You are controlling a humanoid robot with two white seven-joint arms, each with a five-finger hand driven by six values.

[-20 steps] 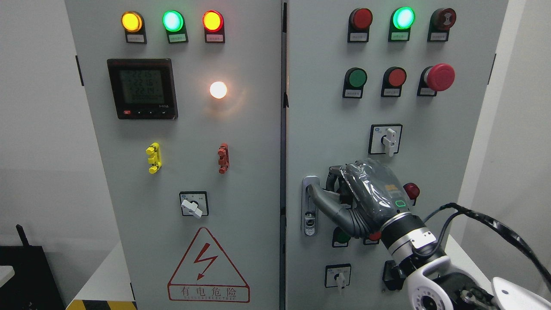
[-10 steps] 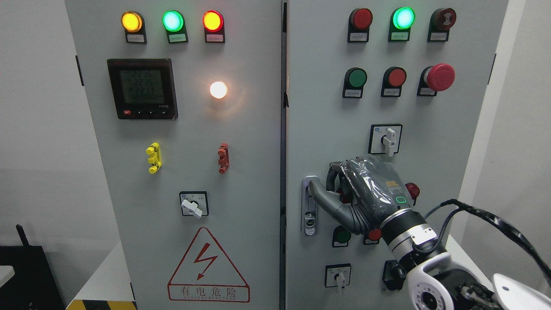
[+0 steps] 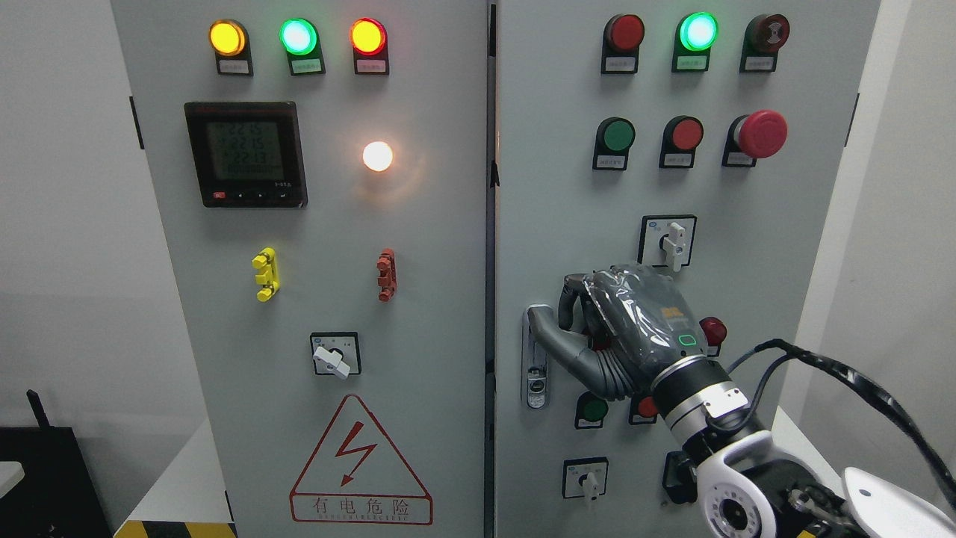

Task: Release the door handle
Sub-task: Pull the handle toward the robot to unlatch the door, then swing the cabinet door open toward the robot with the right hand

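The silver door handle (image 3: pixel 535 373) stands upright in its plate at the left edge of the right cabinet door (image 3: pixel 567 202), with a keyhole in its lower part. My right hand (image 3: pixel 554 308), grey and wrapped in clear film, comes in from the lower right. Its thumb (image 3: pixel 549 340) stretches left, and the tip lies against the top end of the handle. The other fingers (image 3: pixel 573 297) are curled just right of the handle, with bare door showing between them and the thumb. Nothing is held. Both doors look closed. My left arm does not show.
Around my hand are a white rotary switch (image 3: pixel 674 240) above, a red button (image 3: pixel 712 330) to the right, and a green button (image 3: pixel 594 409) and a second rotary switch (image 3: pixel 585 478) below. The left door (image 3: pixel 418 299) carries a meter (image 3: pixel 246 154), lamps and a warning triangle (image 3: pixel 361 463).
My right hand has shifted a little up and to the left, and the thumb tip has slid from beside the handle's top onto its upper end. The fingers stay curled.
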